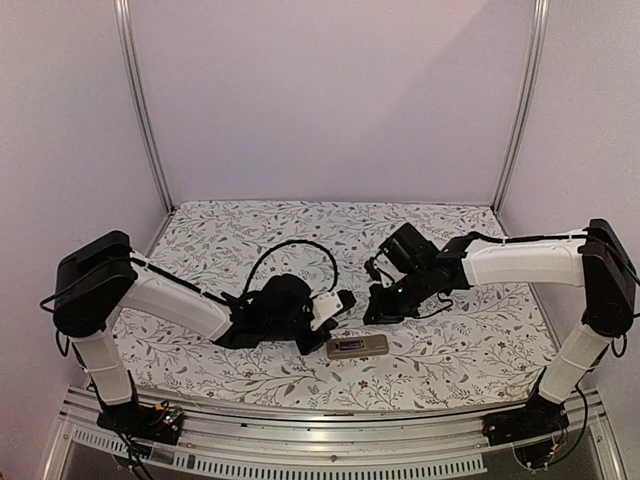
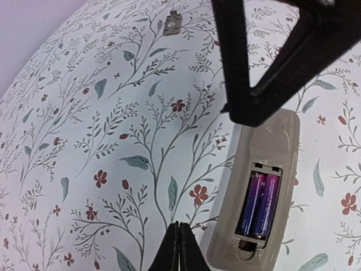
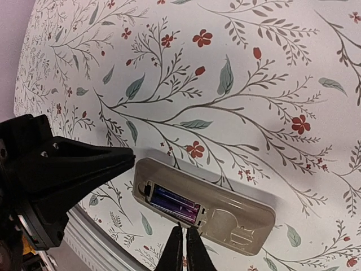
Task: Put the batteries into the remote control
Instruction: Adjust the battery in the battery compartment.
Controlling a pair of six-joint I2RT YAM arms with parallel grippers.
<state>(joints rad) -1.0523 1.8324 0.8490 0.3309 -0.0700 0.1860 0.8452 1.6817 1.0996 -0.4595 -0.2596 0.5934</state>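
The remote control (image 1: pixel 357 346) lies grey-tan back up near the table's front, its battery bay uncovered. Two purple batteries (image 2: pixel 258 204) sit side by side in the bay; they also show in the right wrist view (image 3: pixel 175 204). My left gripper (image 1: pixel 318 338) is shut and empty, its tips (image 2: pixel 178 248) just left of the remote's (image 2: pixel 265 169) bay end. My right gripper (image 1: pixel 378 315) is shut and empty, hovering over the remote (image 3: pixel 206 206), its tips (image 3: pixel 185 248) beside the bay's edge.
A small tan flat piece (image 2: pixel 173 24), like a battery cover, lies farther off on the floral tablecloth. The metal rail (image 1: pixel 300 415) runs along the near edge, close to the remote. Purple walls enclose the table.
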